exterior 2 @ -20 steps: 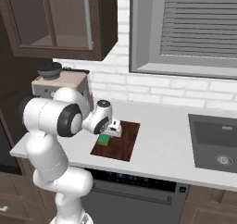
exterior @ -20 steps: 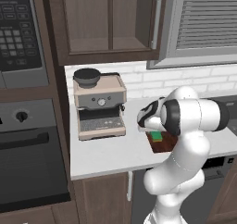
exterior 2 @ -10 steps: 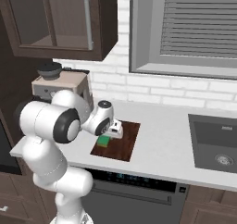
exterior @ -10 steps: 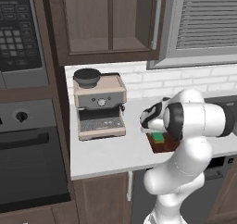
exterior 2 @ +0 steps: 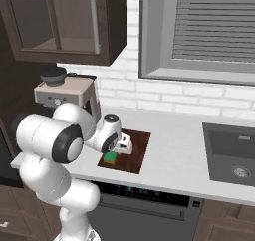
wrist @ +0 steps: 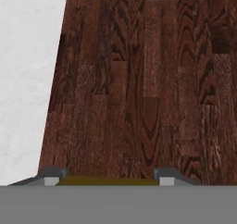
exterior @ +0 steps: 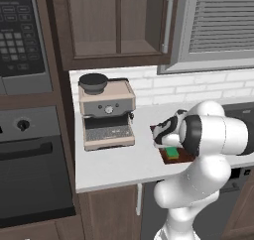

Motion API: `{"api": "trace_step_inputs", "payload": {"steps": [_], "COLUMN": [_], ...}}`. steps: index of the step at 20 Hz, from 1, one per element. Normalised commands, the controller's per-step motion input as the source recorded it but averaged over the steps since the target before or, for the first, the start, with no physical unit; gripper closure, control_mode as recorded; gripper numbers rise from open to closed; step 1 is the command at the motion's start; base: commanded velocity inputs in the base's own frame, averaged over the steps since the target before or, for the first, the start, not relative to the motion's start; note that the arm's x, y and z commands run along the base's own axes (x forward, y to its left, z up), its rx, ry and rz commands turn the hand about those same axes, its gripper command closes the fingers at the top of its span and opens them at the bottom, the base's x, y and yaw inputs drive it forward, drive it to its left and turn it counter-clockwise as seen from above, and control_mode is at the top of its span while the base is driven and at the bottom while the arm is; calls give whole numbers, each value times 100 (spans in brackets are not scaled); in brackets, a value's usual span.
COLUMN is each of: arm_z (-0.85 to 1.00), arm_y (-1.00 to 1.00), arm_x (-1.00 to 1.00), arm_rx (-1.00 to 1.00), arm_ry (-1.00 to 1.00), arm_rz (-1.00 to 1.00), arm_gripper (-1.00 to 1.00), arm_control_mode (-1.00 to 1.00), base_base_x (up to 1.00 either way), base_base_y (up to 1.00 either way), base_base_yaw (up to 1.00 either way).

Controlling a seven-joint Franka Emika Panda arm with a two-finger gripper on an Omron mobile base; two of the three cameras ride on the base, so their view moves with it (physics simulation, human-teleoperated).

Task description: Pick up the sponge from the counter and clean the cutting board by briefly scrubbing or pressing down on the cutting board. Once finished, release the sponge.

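The dark reddish-brown cutting board (exterior 2: 138, 144) lies on the off-white counter (exterior 2: 174, 158) to the right of the coffee machine. A small green-topped sponge (exterior 2: 110, 157) rests on the board's near left part, also seen as the sponge (exterior: 172, 152) below my hand. My gripper (exterior 2: 114, 153) reaches down onto it, shut on the sponge. In the hand view the gripper (wrist: 107, 179) holds the sponge's yellow edge (wrist: 109, 181) between its fingertips (wrist: 51, 177), close over the cutting board (wrist: 139, 79), with counter (wrist: 28, 79) at the left.
A beige coffee machine (exterior: 106, 112) stands at the counter's left end, close to the board. A dark sink basin (exterior 2: 234, 158) lies to the right. Wall cabinets (exterior: 116, 23) and a shuttered window (exterior 2: 199, 31) hang above. An oven stack (exterior: 27, 135) stands left of the counter.
My hand and the sponge have slid a little toward the counter's front edge over the board. The elbow has swung lower and outward.
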Motion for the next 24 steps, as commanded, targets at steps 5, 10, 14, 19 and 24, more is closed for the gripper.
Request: {"api": "trace_step_inputs", "payload": {"steps": [5,10,14,19,24], "arm_z": [-55,-61,-48,-43,-31], "arm_y": [-20,-53,-65,-76,-77], "arm_x": [-6,-11,-29,-42,-56], "arm_rx": [0,0,0,0,0], "arm_ry": [0,0,0,0,0], "arm_rz": [0,0,0,0,0], "arm_gripper": [100,100,100,100,100], "arm_control_mode": [-100,-100,-100,-100,-100], "base_base_x": [0,0,0,0,0], "base_base_y": [0,0,0,0,0], "base_base_yaw": [0,0,0,0,0]}}
